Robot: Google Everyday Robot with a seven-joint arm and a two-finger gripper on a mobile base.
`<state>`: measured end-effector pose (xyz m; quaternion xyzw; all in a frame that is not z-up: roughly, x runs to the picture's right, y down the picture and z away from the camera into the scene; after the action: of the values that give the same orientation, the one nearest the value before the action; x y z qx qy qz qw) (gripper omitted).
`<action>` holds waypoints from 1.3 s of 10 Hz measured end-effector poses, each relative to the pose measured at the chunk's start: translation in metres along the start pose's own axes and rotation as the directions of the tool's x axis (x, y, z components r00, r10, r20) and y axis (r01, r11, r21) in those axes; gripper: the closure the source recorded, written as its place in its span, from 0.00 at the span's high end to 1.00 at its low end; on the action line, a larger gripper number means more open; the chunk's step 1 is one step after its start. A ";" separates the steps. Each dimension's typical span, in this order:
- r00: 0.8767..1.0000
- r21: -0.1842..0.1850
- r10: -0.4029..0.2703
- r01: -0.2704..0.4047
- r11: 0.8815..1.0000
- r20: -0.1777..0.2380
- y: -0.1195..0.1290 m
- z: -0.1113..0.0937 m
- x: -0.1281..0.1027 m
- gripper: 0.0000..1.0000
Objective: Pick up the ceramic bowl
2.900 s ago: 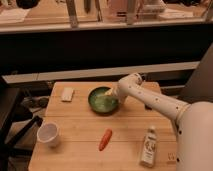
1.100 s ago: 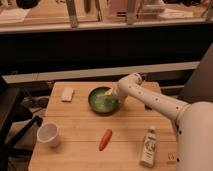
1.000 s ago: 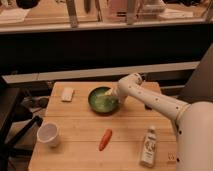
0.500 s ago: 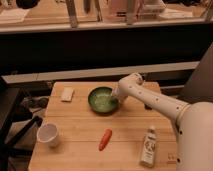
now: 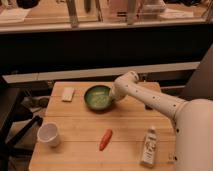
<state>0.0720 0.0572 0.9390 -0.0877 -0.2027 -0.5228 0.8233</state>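
Note:
The ceramic bowl [image 5: 97,97] is round, shallow and dark green with a lighter mottled green inside. It sits on the wooden table [image 5: 80,130] at the back middle. My gripper [image 5: 113,96] is at the bowl's right rim, at the end of the white arm [image 5: 150,100] that reaches in from the right. The gripper touches or overlaps the rim; the bowl rests on the table.
A small white cup [image 5: 49,134] stands at the front left. An orange carrot [image 5: 105,139] lies in the front middle. A white bottle [image 5: 148,146] stands at the front right. A pale sponge-like block [image 5: 68,94] lies at the back left. A dark counter runs behind the table.

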 end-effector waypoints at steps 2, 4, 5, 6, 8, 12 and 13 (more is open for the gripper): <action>1.000 0.025 -0.015 0.015 1.000 -0.011 0.004 -0.010 0.009 0.00; 0.999 0.017 -0.040 0.040 0.999 -0.004 -0.012 -0.017 0.010 0.00; 0.999 0.020 -0.051 0.051 0.999 -0.008 -0.015 -0.019 0.015 0.00; 0.998 0.027 -0.061 0.061 0.998 -0.010 -0.015 -0.022 0.019 0.00; 0.996 0.029 -0.087 0.088 0.996 -0.011 -0.012 -0.027 0.022 0.00; 0.993 0.040 -0.120 0.121 0.992 -0.011 -0.037 -0.040 0.022 0.00; 0.991 0.042 -0.134 0.135 0.990 -0.012 -0.034 -0.041 0.023 0.00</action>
<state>0.0596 0.0087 0.9093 -0.0539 -0.2157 -0.5731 0.7887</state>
